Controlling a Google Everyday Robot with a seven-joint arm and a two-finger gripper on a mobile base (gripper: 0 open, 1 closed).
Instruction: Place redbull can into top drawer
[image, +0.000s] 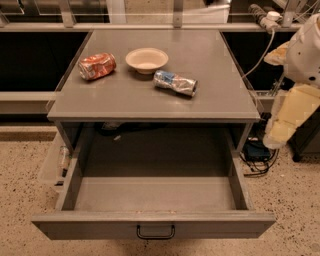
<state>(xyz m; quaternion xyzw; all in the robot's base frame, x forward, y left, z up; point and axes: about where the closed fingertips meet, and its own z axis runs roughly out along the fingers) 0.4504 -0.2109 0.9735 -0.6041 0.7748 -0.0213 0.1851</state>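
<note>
Slim dented silver-and-blue redbull can (174, 83) lies sideways on grey table (125, 102), centre frame, ungrasped; wide grey metal top drawer (155, 225) stands open below; pale hand (278, 136) at right edge, well apart, grip open; pickup and placement judged outstanding.

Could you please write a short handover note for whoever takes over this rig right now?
Gripper: hanging above table height beside the table's right edge, well away from the redbull can.
Redbull can: lying on its side on the table top, just front-right of the bowl. The orange-red can lies left of the bowl and is not the target.
Top drawer: pulled open under the table top; the can is not in it.
Done: drawer is open.
Left: reach over, grasp the redbull can, carry it forward and set it in the top drawer.
</note>
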